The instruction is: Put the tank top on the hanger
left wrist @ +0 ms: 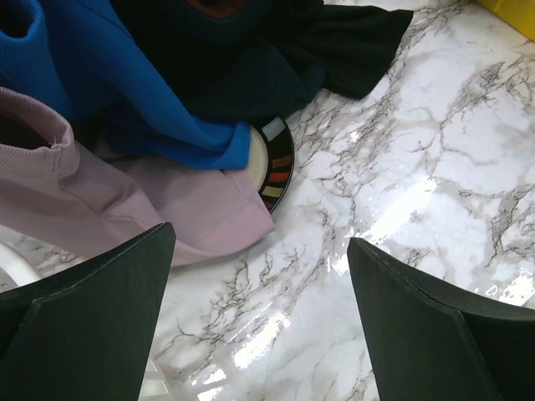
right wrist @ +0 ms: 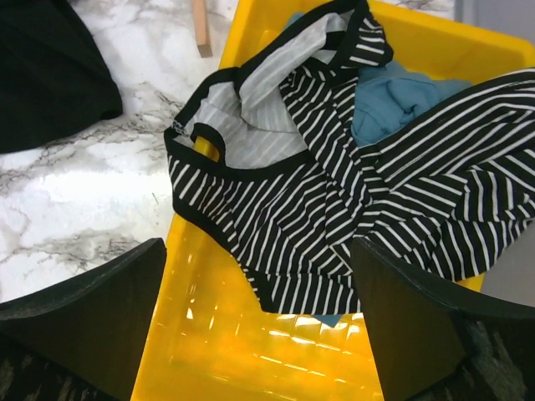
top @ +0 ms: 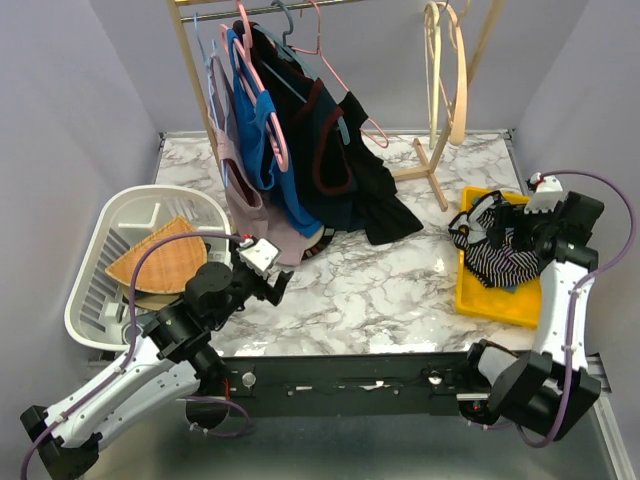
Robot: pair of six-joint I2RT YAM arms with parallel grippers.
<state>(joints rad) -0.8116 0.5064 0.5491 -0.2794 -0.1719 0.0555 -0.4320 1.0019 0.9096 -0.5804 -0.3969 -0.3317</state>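
Under the crumpled thin-striped tank top (right wrist: 318, 217), teal cloth (right wrist: 401, 104) lies mostly hidden, seemingly soft knit, in a glossy yellow tray (right wrist: 251, 351); right tool (right wrist: 257, 251) and left tool (left wrist: 259, 238) both gape open.

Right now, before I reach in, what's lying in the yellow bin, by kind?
tank top: 1
blue cloth: 1
Total in the yellow bin: 2
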